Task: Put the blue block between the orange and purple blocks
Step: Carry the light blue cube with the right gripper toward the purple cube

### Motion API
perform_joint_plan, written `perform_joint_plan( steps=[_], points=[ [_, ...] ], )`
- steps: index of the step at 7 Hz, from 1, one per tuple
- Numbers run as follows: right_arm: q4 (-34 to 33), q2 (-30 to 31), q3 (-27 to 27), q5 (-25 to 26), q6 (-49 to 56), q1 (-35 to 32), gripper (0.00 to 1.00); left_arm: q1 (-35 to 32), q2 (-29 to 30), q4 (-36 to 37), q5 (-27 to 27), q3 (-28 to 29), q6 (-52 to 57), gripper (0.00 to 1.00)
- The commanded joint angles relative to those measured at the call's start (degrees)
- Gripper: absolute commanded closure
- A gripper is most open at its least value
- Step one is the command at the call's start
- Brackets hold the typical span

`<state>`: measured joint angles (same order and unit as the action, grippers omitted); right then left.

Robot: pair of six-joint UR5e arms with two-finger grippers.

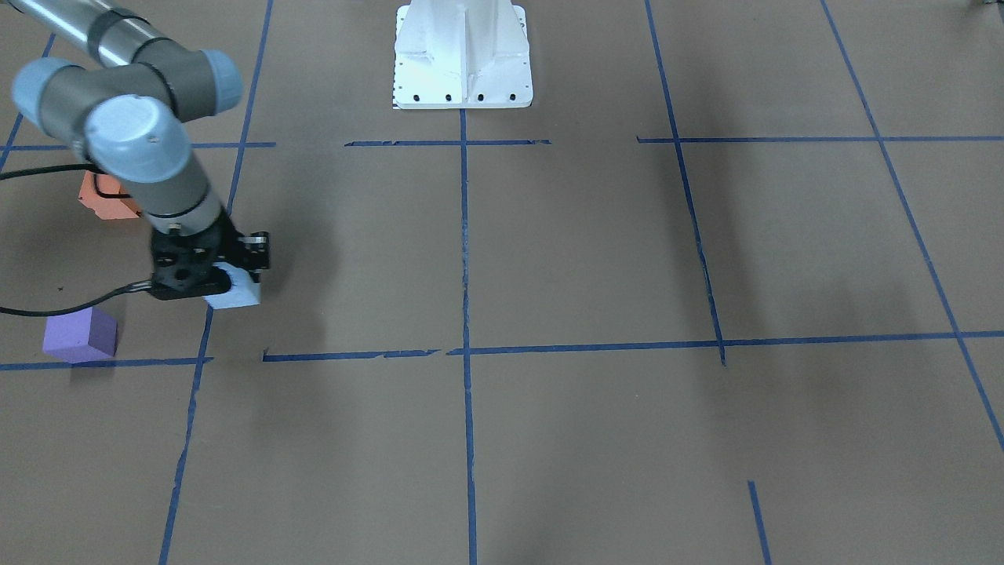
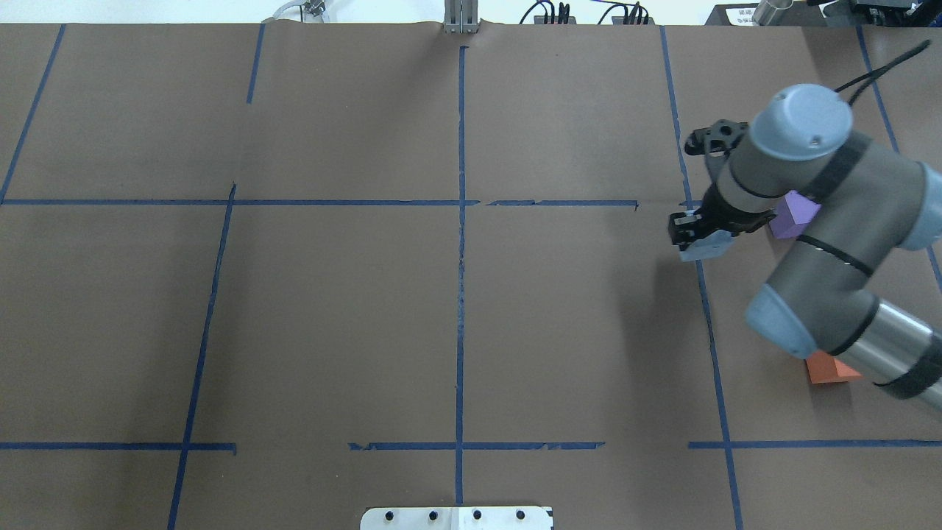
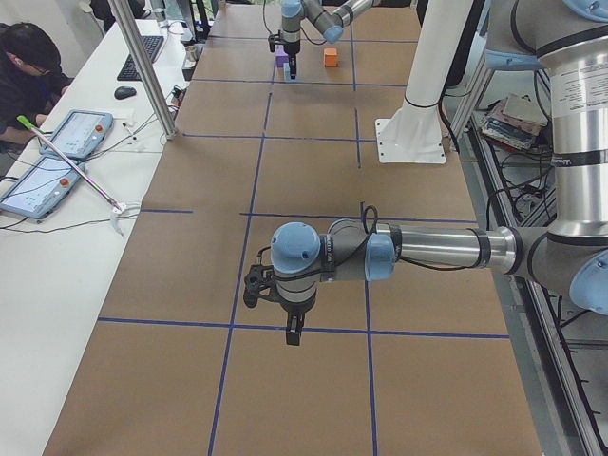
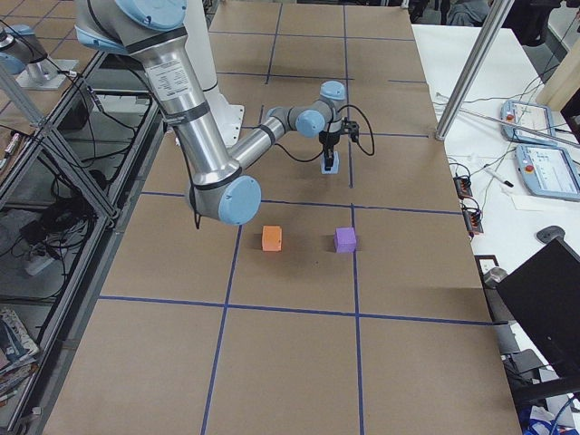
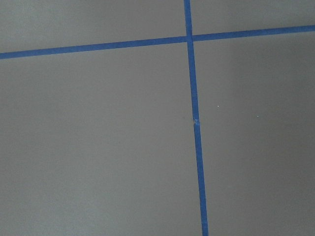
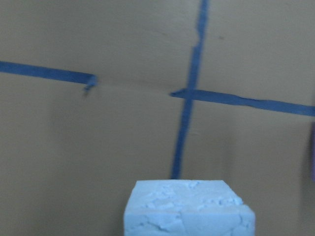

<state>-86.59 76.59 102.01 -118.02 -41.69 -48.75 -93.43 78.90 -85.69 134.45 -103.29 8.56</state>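
Observation:
My right gripper (image 1: 222, 276) is shut on the light blue block (image 1: 238, 293) and holds it low over the brown table. The same block fills the bottom of the right wrist view (image 6: 189, 209) and shows in the overhead view (image 2: 703, 249). The orange block (image 1: 104, 202) lies partly behind my right arm, nearer the robot's base. The purple block (image 1: 79, 335) lies toward the operators' side. In the exterior right view the orange block (image 4: 271, 237) and purple block (image 4: 345, 239) sit side by side with a gap between them. The blue block (image 4: 332, 164) is beyond that gap. My left gripper (image 3: 294, 334) hangs over bare table at the other end; I cannot tell whether it is open.
Blue tape lines (image 2: 461, 221) divide the brown table. The white robot pedestal (image 1: 463, 59) stands at the table's middle edge. A black cable (image 1: 70, 302) trails from my right wrist near the purple block. An operator's desk with tablets (image 3: 57, 152) runs along the far side.

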Motion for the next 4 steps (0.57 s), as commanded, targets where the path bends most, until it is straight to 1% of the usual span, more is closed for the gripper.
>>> perform_joint_plan(
  steps=[1, 2, 4],
  points=[
    [12.1, 13.8, 0.9, -6.1, 5.4, -7.3, 0.76, 0.0, -0.1, 0.1, 0.2, 0.1, 0.0, 0.0],
    [15.2, 17.4, 0.9, -6.3, 5.2, -8.5, 0.76, 0.0, -0.1, 0.0, 0.2, 0.2, 0.0, 0.0],
    [15.3, 18.1, 0.9, -6.5, 3.0, -8.9, 0.73, 0.0, -0.1, 0.1, 0.2, 0.2, 0.1, 0.0]
  ],
)
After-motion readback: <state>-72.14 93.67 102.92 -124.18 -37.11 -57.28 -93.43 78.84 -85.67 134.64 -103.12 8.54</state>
